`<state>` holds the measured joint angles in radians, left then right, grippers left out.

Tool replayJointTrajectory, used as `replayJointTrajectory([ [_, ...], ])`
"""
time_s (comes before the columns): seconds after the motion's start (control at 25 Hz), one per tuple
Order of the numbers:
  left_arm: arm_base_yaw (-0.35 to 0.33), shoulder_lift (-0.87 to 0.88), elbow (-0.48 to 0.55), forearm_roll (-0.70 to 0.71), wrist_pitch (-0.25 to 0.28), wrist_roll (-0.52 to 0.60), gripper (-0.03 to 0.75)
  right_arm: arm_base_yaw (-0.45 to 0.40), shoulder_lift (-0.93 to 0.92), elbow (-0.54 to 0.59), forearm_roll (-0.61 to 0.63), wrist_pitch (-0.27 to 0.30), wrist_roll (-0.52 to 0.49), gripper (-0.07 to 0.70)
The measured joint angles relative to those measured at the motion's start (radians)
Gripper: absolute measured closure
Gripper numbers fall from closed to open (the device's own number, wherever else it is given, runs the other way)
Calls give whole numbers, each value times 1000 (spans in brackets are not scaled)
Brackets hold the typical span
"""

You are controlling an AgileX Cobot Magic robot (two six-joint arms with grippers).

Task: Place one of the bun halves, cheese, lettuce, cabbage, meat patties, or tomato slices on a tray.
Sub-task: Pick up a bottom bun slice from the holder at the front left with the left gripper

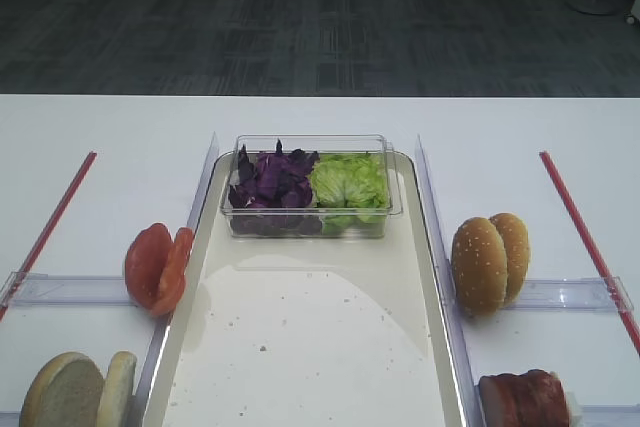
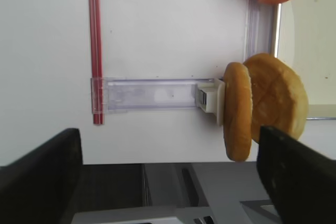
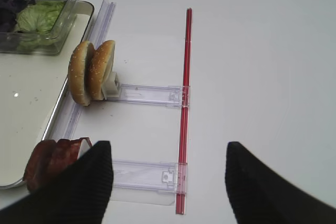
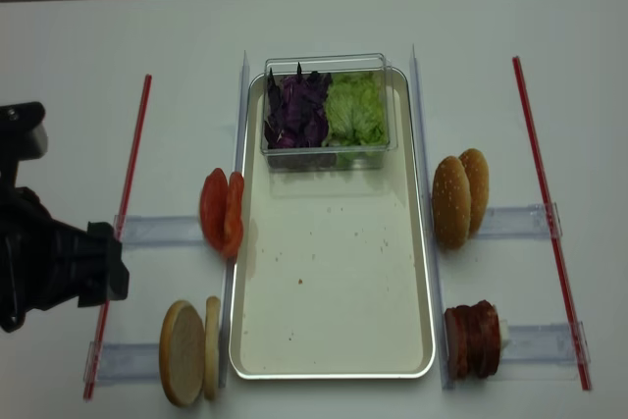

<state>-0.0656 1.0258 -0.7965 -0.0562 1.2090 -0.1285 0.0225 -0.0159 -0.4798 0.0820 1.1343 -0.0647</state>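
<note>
We've got the tray (image 4: 334, 340) running long-ways from near to far, cream with a shiny metal rim and crumbs on it. The bun halves (image 4: 188, 351) stand on edge off its near-left corner, pale cut face pointing left, tan crust. Tomato slices (image 4: 222, 213) stand upright just beyond them. White tabletop (image 4: 88, 66), dark carpet behind. Left pincer (image 2: 168, 177) hangs beside the buns with its jaws spread wide, nothing in them; right pincer (image 3: 168, 182) is parted too.

Two bun halves (image 2: 262, 103) stood on edge against a clear holder (image 2: 157, 94) on the white bench (image 2: 168, 30), between spread black fingers (image 2: 39, 177).
</note>
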Motion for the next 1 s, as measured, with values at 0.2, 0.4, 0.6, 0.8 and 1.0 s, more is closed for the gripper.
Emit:
replayJointTrajectory([
  [0.2, -28, 83, -25, 0, 6, -7, 97, 0, 0, 0, 0, 0, 0, 143],
  [0.4, -129, 120, -29, 0, 5, -85, 97, 0, 0, 0, 0, 0, 0, 143],
  [0.6, -271, 160, -36, 8, -3, -199, 97, 0, 0, 0, 0, 0, -5, 143],
  [0.8, -426, 205, -101, 27, -5, -315, 104, 0, 0, 0, 0, 0, -5, 143],
  [1.0, -537, 256, -170, 45, -10, -365, 150, 0, 0, 0, 0, 0, -3, 143],
])
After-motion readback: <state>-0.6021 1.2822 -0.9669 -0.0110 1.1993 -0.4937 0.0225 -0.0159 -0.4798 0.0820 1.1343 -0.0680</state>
